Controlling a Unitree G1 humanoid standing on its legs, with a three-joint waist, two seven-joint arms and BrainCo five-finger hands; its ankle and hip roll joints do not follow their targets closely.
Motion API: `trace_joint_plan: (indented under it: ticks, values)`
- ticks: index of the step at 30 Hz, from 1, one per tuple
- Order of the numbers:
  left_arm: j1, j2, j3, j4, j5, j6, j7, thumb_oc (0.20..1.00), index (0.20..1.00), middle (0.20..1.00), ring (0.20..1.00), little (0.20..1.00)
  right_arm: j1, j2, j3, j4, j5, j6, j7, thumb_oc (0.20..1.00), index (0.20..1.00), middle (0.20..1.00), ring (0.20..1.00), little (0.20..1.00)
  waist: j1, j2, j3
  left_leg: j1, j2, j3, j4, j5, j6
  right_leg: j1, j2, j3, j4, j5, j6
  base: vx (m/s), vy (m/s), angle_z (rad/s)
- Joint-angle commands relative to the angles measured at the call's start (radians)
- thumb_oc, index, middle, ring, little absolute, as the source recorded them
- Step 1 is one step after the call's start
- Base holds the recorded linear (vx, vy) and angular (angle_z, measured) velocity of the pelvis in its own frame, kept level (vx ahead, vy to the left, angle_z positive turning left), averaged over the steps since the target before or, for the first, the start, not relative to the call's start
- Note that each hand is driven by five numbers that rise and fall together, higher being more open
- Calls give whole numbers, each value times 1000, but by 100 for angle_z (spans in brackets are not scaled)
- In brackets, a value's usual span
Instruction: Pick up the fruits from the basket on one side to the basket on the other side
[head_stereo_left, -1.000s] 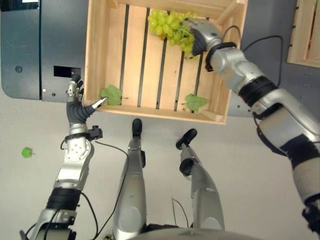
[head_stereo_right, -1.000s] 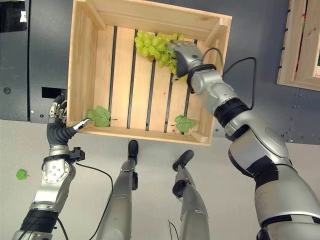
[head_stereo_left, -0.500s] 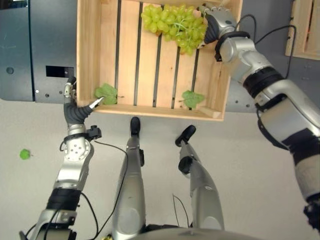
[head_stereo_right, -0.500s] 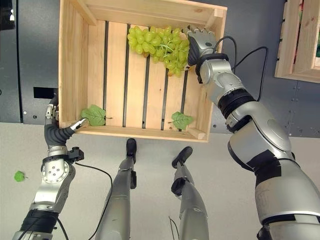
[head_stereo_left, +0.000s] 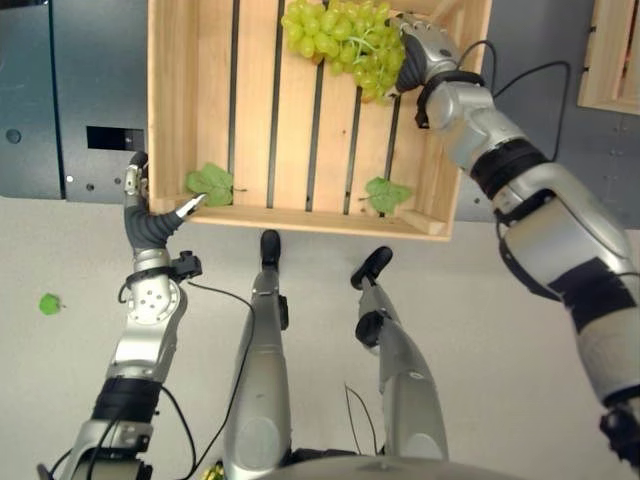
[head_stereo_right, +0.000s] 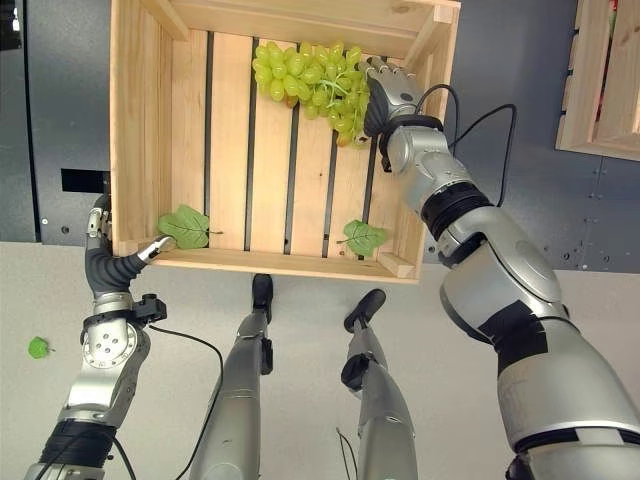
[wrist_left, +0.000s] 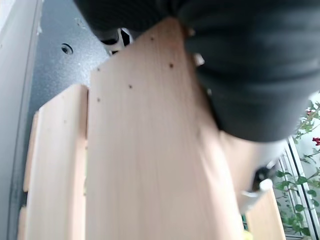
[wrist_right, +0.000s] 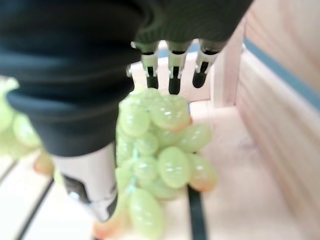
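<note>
Now: right hand at the grapes in the wooden crate.

Inside the slatted wooden crate (head_stereo_left: 190, 60), the bunch of green grapes (head_stereo_left: 340, 35) lies at the far end near the middle of the far wall. The right hand (head_stereo_right: 385, 92) rests against the bunch's right edge, fingers (wrist_right: 172, 70) straight past the fruit, not closed around it. The left hand (head_stereo_left: 150, 215) straddles the crate's near-left corner, thumb inside beside 1 of 2 green leaves (head_stereo_left: 210, 182). A small green piece (head_stereo_left: 49, 303) lies on the floor.
</note>
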Motion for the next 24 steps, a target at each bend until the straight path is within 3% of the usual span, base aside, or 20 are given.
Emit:
trace_joint_plan:
  ticks: [1, 11, 24]
  values:
    - [48, 26, -6, -89, -9, -8, -1, 1000, 1000, 1000, 1000, 1000, -46, 52, -16, 45, 119, -44, -16, 1000, 1000, 1000, 1000, 1000, 25, -35, -10, 67, -64, 15, -105, 10, 11, 34, -41, 23, 64, -35, 158, 0, 0, 0]
    - [46, 35, -18, -78, -18, 5, 9, 1000, 1000, 1000, 1000, 1000, -65, 165, -56, 74, 242, -59, -31, 1000, 1000, 1000, 1000, 1000, 35, -38, -10, 55, -65, 10, -97, 3, 13, 25, -35, 25, 62, -33, 156, 0, 0, 0]
    - [53, 43, -40, -83, -21, 4, 9, 1000, 1000, 1000, 1000, 1000, -66, 184, -44, 127, 212, -45, -32, 1000, 1000, 1000, 1000, 1000, 57, -11, -10, 32, -72, -2, -90, 3, 17, 11, -40, 24, 64, -34, 156, 0, 0, 0]
